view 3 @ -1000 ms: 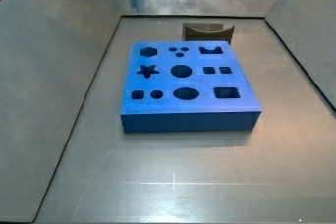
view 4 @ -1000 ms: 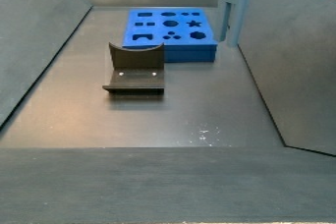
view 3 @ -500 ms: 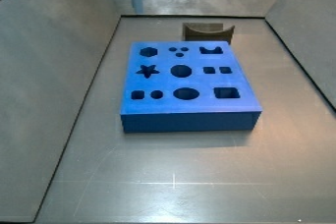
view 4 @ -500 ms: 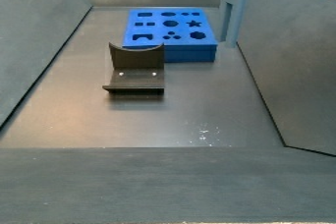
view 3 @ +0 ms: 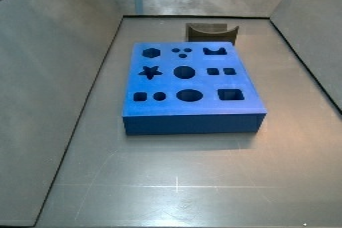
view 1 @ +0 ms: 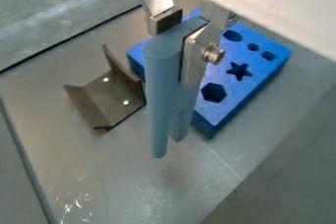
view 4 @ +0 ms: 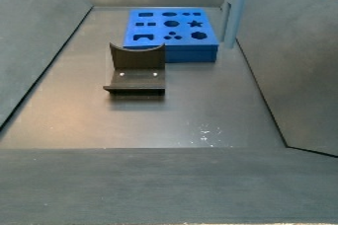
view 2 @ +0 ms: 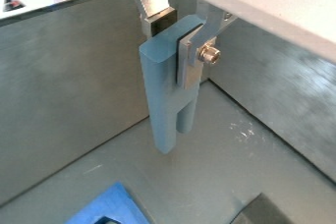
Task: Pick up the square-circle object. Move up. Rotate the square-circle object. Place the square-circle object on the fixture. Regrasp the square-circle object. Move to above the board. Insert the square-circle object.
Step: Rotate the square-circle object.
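My gripper (view 1: 175, 33) (view 2: 171, 31) is shut on the top end of the square-circle object (view 1: 161, 100) (view 2: 165, 100), a long grey-blue bar hanging straight down from the fingers. In a side view the bar (view 4: 234, 12) hangs in the air just beside the board's far right edge. The bright-blue board (view 3: 187, 124) (view 4: 179, 53) (view 1: 260, 81) lies flat with its dark cut-outs facing up. The dark fixture (view 4: 134, 69) (view 3: 209, 32) (view 1: 105, 95) stands on the floor beside the board, with nothing on it.
Grey walls enclose the floor on three sides in both side views. Bare grey floor (view 4: 172, 120) stretches in front of the fixture. Small pale specks (view 4: 205, 132) mark the floor.
The hanging bar has shifted only very slightly in the side view. The board and the fixture have not moved.
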{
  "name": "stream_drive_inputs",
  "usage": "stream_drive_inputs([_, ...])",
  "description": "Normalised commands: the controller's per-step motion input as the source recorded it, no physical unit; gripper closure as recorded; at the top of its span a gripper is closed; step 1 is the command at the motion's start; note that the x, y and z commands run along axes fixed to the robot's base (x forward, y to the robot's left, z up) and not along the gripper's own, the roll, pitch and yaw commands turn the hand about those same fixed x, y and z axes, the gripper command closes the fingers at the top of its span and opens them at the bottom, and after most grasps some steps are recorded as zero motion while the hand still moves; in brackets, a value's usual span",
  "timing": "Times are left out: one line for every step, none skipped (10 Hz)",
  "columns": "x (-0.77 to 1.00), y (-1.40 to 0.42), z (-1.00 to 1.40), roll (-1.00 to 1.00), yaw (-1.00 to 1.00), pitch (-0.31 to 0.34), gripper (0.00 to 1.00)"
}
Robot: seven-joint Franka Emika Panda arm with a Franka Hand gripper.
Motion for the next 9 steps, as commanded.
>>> stream_drive_inputs([0.01, 0.01, 0.01, -0.18, -0.36, 0.099, 1.00])
stream_drive_inputs([0.01, 0.01, 0.01, -0.18, -0.24, 0.098, 1.00])
stream_drive_inputs([0.00, 0.00, -1.00, -0.18, -0.15, 0.097, 1.00])
stream_drive_inputs([0.01, 0.00, -1.00, -0.18, -0.11, 0.083, 1.00])
stream_drive_inputs([0.03, 0.01, -1.00, -0.18, -0.09, 0.040, 1.00])
stream_drive_inputs([0.03, 0.01, -1.00, -0.18, -0.07, 0.011, 1.00])
stream_drive_inputs([0.03, 0.01, -1.00, -0.19, -0.06, -0.013, 1.00])
stream_drive_inputs([0.03, 0.01, -1.00, -0.19, -0.06, -0.025, 1.00])
stream_drive_inputs([0.03, 0.02, -0.99, -0.19, -0.05, -0.027, 1.00])
